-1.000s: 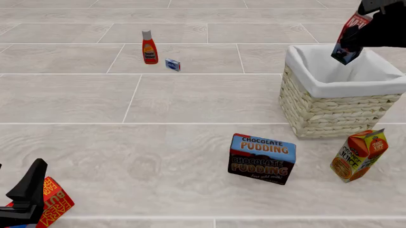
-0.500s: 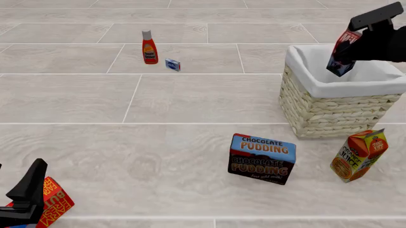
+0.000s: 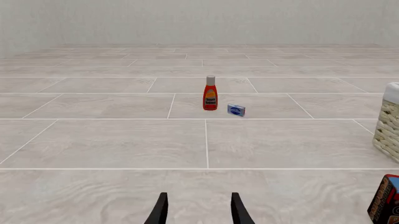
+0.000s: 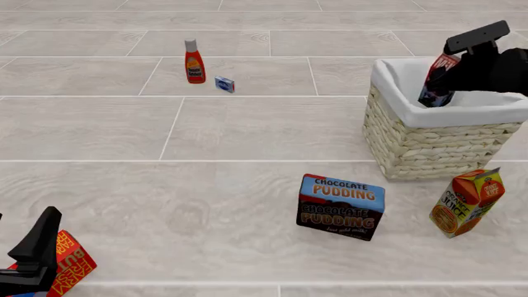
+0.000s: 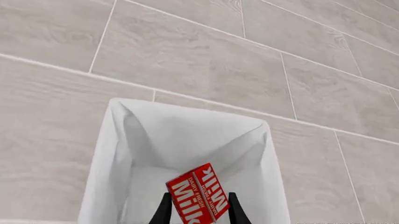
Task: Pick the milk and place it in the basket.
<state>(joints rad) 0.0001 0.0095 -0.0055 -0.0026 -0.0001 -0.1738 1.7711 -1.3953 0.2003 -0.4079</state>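
Note:
The milk, a small carton with a red top and dark blue base, hangs tilted inside the mouth of the basket, a cream wicker square with a white cloth lining. My right gripper is shut on the milk's upper part. In the right wrist view the red "Milk" top sits between the fingers above the basket's white lining. My left gripper is open and empty, low at the near left of the table.
A chocolate pudding box stands in front of the basket. An orange juice carton leans to the basket's near right. A ketchup bottle and a small blue box stand far left. A red box lies by my left gripper.
My right gripper has lowered the milk from above the basket's far rim down into the basket's opening and slightly leftward. The left arm has not moved.

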